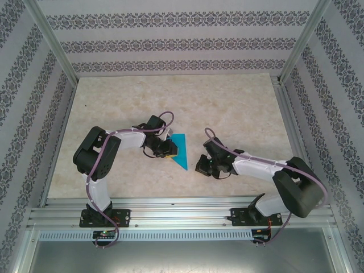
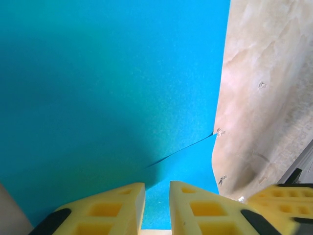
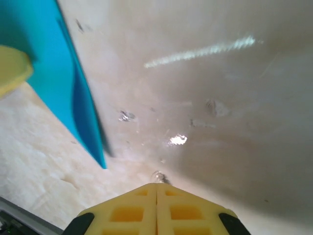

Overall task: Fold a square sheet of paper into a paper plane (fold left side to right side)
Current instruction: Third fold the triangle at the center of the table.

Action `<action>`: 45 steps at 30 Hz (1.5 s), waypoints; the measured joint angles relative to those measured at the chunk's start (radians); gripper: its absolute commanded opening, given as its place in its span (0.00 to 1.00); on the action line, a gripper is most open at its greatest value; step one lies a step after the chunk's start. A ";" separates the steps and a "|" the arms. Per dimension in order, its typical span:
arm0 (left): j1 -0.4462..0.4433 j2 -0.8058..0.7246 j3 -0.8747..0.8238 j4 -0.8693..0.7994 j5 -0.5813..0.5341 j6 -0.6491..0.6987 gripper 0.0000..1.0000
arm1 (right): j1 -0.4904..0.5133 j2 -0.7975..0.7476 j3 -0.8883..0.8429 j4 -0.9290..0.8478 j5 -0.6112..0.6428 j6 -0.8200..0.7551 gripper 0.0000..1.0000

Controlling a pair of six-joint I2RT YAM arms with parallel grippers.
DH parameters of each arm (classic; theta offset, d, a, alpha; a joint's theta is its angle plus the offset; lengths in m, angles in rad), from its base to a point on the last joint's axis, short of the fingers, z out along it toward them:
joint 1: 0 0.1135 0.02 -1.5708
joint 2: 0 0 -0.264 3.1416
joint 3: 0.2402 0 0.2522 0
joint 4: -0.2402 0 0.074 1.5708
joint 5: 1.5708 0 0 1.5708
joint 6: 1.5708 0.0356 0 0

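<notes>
The turquoise-blue paper (image 1: 182,151) lies on the table as a narrow folded shape whose point aims at the front edge. In the left wrist view the paper (image 2: 107,88) takes up most of the picture, and a flap edge (image 2: 181,151) runs across it. My left gripper (image 1: 169,149) sits at the paper's left edge; its yellow fingers (image 2: 122,205) stand a narrow gap apart, with blue paper showing in that gap (image 2: 157,185). My right gripper (image 1: 203,165) is shut and empty just right of the paper, low over bare table (image 3: 156,185). The paper's pointed tip (image 3: 93,142) lies to its left.
The beige marble-look table top (image 1: 239,108) stretches behind and between both arms. An aluminium rail (image 1: 182,207) runs along the front edge, and patterned walls (image 1: 330,114) with metal posts close off the sides and back.
</notes>
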 measured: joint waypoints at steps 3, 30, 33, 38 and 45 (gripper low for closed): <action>0.000 0.000 0.000 0.000 0.000 0.000 0.24 | -0.009 -0.019 0.071 -0.006 0.006 -0.011 0.08; -0.003 -0.059 0.033 -0.074 -0.078 0.018 0.32 | 0.095 0.292 0.079 0.302 -0.051 0.089 0.04; -0.002 -0.130 0.026 -0.071 -0.083 0.012 0.27 | 0.095 0.290 0.072 0.312 -0.051 0.089 0.04; -0.011 -0.204 -0.039 -0.019 -0.064 -0.013 0.21 | 0.095 0.290 0.072 0.315 -0.051 0.089 0.04; -0.060 -0.154 -0.090 0.042 -0.044 -0.066 0.17 | 0.095 0.289 0.072 0.312 -0.051 0.088 0.04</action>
